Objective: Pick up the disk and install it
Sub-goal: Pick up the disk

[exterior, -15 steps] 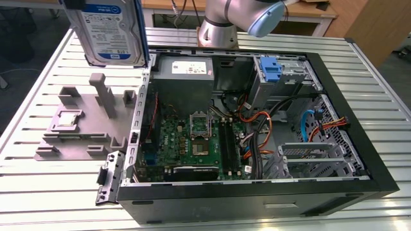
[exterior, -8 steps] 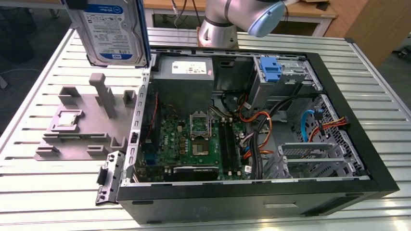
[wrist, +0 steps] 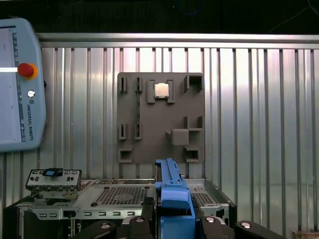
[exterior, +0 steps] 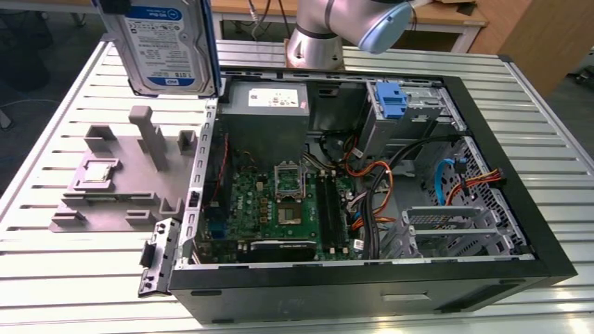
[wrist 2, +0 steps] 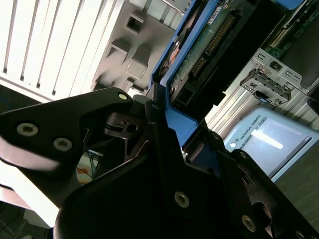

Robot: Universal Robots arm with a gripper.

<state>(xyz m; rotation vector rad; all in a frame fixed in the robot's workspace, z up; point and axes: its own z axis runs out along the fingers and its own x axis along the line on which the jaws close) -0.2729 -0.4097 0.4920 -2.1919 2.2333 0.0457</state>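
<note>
**Disk** (exterior: 167, 45): flat rectangular drive, silver-grey metal, white-and-blue label, framed by a smooth blue plastic carrier. It is held in the air with its label face upright in the exterior view. The second wrist view shows its green circuit-board underside (wrist 2: 212, 42). The first wrist view shows its thin blue edge (wrist: 169, 179).

**Gripper** (wrist: 173, 216): matt black fingers (wrist 2: 149, 149) with bright screw heads, pressed onto both sides of the carrier and pinching the disk between them.

**Arm** (exterior: 343, 28): round silver-grey column with a pale blue joint cap, rising out of the exterior view.

**Fixture plate** (wrist: 160, 117): grey moulded plastic with blocky pegs and slots. It lies directly below the gripper and clear of the disk.

**Chip** (wrist: 160, 90): small, square and silver, seated in a pocket of the plate.

**Table** (exterior: 55, 278): ribbed light metal slats under everything.

**Computer case** (exterior: 371, 181): black steel shell, open, beside the plate and off to one side of the gripper. Inside it are a green motherboard (exterior: 278, 209), cable bundles and perforated bays.

**Pendant** (wrist: 20, 84): pale blue-grey with a red button, lying on the table away from the gripper.
</note>
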